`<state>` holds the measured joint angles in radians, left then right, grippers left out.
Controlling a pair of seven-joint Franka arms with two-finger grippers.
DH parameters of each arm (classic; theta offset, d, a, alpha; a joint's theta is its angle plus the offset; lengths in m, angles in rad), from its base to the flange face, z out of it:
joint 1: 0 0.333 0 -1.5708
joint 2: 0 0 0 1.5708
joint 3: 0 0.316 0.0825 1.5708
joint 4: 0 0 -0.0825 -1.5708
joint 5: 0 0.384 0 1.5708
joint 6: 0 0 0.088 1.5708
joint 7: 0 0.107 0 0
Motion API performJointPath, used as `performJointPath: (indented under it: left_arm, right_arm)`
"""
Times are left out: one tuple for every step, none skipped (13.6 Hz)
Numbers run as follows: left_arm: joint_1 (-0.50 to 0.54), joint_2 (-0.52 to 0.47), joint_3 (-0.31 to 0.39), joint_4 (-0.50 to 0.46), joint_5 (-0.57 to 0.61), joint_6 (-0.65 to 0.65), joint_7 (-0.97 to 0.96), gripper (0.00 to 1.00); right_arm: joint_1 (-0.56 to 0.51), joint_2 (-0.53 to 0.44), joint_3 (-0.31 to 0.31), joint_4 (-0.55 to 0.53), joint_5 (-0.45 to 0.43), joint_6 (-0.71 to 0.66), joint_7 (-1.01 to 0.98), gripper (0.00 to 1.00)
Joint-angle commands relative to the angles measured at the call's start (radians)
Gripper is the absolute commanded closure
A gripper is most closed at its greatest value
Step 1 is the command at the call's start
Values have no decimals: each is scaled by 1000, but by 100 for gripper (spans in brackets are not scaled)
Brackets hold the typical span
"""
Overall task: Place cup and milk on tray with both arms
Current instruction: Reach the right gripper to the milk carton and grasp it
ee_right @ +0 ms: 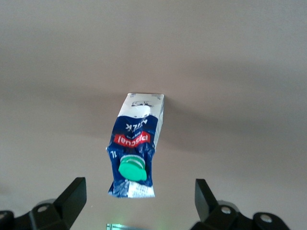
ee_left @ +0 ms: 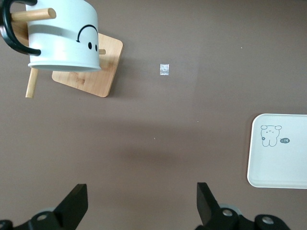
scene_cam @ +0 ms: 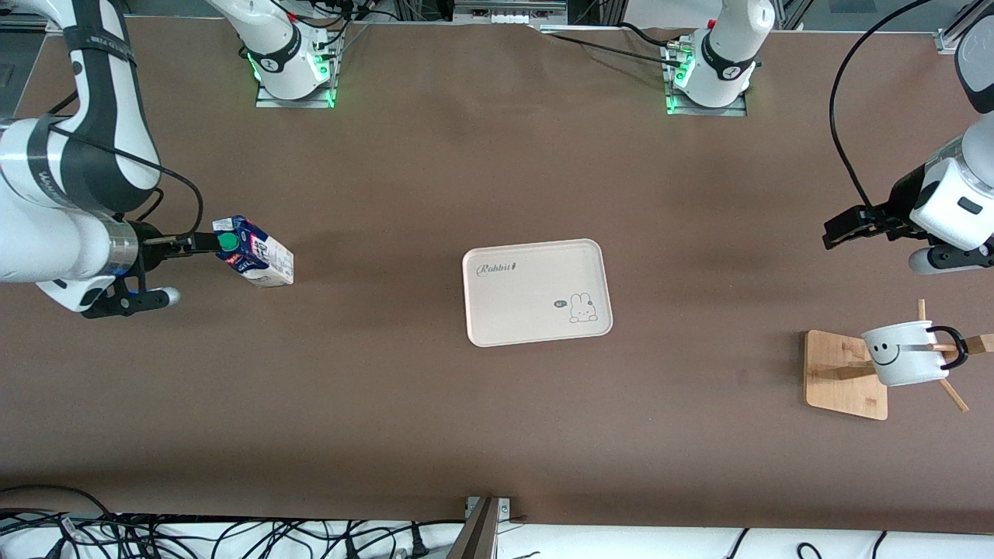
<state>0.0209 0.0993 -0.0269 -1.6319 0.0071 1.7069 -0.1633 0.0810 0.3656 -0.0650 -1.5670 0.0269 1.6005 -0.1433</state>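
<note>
A: Milk carton (scene_cam: pixel 255 255) location?

B: It is standing on the brown table (scene_cam: pixel 435 419) toward the right arm's end, well apart from the tray (scene_cam: pixel 536 291). Its green screw cap (scene_cam: pixel 227 241) is facing the right gripper (scene_cam: pixel 203 243).

A: Right gripper condition?

B: It is hovering higher than the carton's top, close to the cap. In the right wrist view the fingers (ee_right: pixel 72 195) are standing wide, one to each side of the carton, touching nothing.

A: Cup position?

B: The white smiley mug (scene_cam: pixel 905 353) is hanging on a peg of the wooden mug stand (scene_cam: pixel 842 373) toward the left arm's end, nearer to the front camera than the tray. Its black loop handle (scene_cam: pixel 954 349) is hooked over the peg.

A: Left gripper condition?

B: The left gripper (scene_cam: pixel 842 231) is hovering over bare table, pointing straight down, apart from the mug. Its jaws are spread wide and holding nothing.

A: Tray status?

B: The cream rabbit tray is lying flat at the table's middle, between the carton and the stand.
</note>
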Motion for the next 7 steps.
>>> performJointPath:
  left_arm:
    - [2, 5, -2, 17, 8, -4, 10, 0]
    - [2, 5, -2, 17, 8, -4, 11, 0]
    - [2, 5, -2, 15, 8, -3, 11, 0]
    - [2, -1, -4, 9, 8, 0, 13, 0]
    - [2, -7, -7, 0, 8, 0, 11, 0]
    - [2, -9, -7, 0, 8, 0, 11, 0]
    - [2, -9, -7, 1, 8, -1, 11, 0]
  right_arm:
    - [3, -25, -1, -71, 13, 53, 5, 0]
    - [3, -28, -1, -86, 13, 64, 10, 0]
    - [5, -30, -1, -100, 13, 73, 25, 0]
    - [5, -33, 2, -113, 13, 84, 27, 0]
    - [5, -33, 7, -117, 13, 88, 28, 0]
    - [5, -33, 8, -117, 13, 91, 28, 0]
    - [5, -33, 10, -117, 13, 93, 33, 0]
